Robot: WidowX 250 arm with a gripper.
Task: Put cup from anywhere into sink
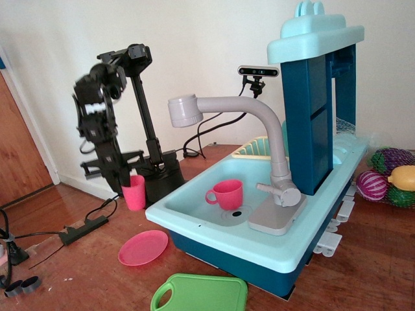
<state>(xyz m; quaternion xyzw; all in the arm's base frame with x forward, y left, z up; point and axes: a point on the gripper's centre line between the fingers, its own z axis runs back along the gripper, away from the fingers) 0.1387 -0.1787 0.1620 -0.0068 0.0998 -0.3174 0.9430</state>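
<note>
The cup is a tall pink tumbler, held upright in the air to the left of the sink, above the floor. My gripper is shut on the cup's rim from above; the arm looks blurred. The sink is a light turquoise basin on a dark blue base with a grey faucet and a drain hole. A squat pink mug with a handle stands inside the basin near the drain.
A flat pink plate lies on the wooden floor below the cup. A green cutting board lies in front of the sink. The arm's black base stands behind the cup. Cables and a power strip run left. Toy food sits right.
</note>
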